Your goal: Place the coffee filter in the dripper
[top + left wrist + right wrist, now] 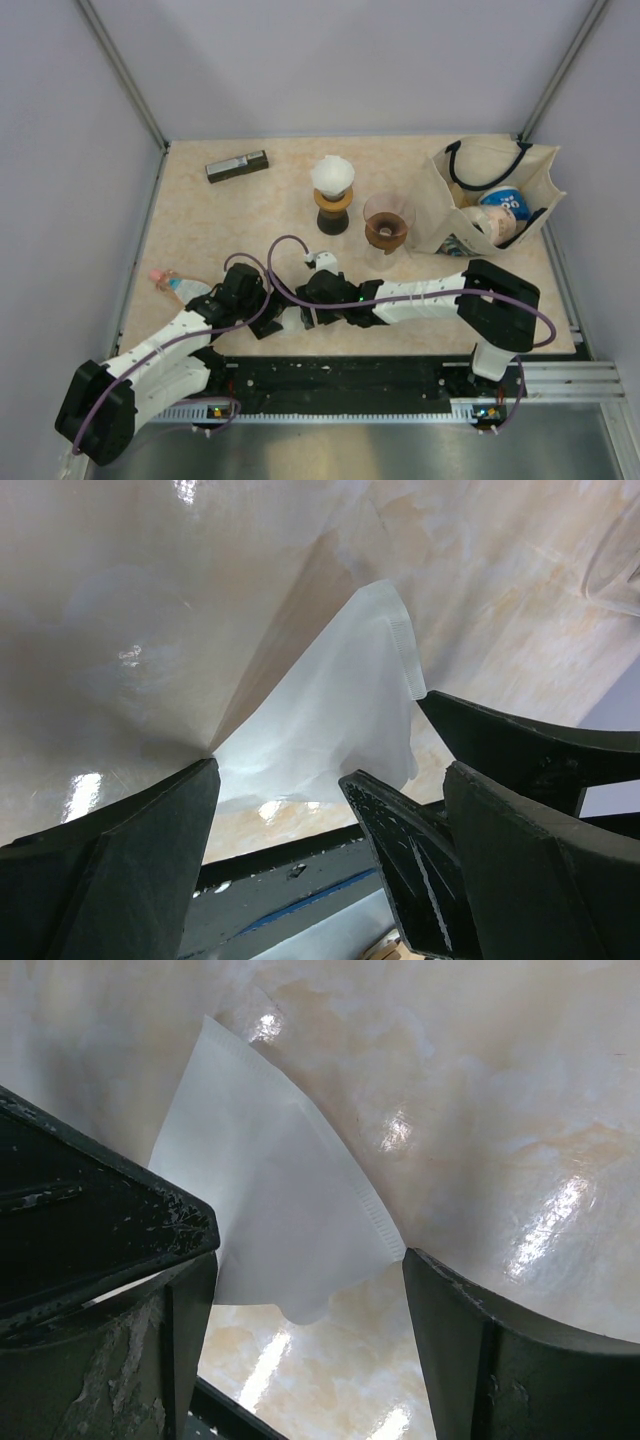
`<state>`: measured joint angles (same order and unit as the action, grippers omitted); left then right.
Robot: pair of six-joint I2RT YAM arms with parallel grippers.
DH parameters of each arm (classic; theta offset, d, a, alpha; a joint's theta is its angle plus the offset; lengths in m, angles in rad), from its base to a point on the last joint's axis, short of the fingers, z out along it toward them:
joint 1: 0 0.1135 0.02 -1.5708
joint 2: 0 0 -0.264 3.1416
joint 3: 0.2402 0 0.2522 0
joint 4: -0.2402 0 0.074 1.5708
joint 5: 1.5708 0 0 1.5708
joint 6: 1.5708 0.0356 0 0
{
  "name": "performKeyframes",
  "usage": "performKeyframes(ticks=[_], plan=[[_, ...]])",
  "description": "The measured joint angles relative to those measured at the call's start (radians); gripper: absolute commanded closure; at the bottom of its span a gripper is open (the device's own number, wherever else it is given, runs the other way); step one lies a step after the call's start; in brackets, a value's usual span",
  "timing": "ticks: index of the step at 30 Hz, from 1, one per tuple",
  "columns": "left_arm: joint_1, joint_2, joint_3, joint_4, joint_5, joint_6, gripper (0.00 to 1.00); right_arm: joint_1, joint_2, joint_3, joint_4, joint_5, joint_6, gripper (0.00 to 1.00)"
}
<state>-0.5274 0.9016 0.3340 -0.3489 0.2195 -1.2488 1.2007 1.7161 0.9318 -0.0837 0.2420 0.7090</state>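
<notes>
A white paper coffee filter (pixel 290 318) rests on the tabletop near the front edge, between my two grippers. In the left wrist view the filter (pixel 330 710) leans up off the surface and casts a shadow. My left gripper (pixel 325 780) is open around its lower edge. In the right wrist view the filter (pixel 270 1200) lies between the open fingers of my right gripper (pixel 310 1260), with one corner touching the right finger (pixel 450 1300). A brown glass dripper (pixel 388 222) and a white dripper on a wooden stand (pixel 332 190) stand further back. In the top view the left gripper (pixel 268 318) and the right gripper (pixel 305 312) almost meet.
A beige tote bag (pixel 490 195) holding cups stands at the back right. A dark bar (pixel 237 165) lies at the back left. A small pink and blue item (pixel 170 282) lies by the left arm. The black base rail (pixel 340 372) runs just in front of the grippers.
</notes>
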Motion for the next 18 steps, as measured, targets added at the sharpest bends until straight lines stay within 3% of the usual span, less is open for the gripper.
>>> performKeyframes(ticks=[8, 13, 18], plan=[[0.0, -0.001, 0.0, -0.002, 0.0, 0.003, 0.01, 0.0, -0.006, 0.0, 0.011, 0.0, 0.028, 0.37], [0.0, -0.002, 0.0, -0.003, 0.001, 0.01, 0.01, 0.0, -0.006, 0.0, 0.018, 0.0, 0.043, 0.53], [0.0, -0.002, 0.0, -0.003, 0.002, 0.016, 0.01, 0.0, -0.005, 0.0, 0.024, 0.0, 0.053, 0.49]])
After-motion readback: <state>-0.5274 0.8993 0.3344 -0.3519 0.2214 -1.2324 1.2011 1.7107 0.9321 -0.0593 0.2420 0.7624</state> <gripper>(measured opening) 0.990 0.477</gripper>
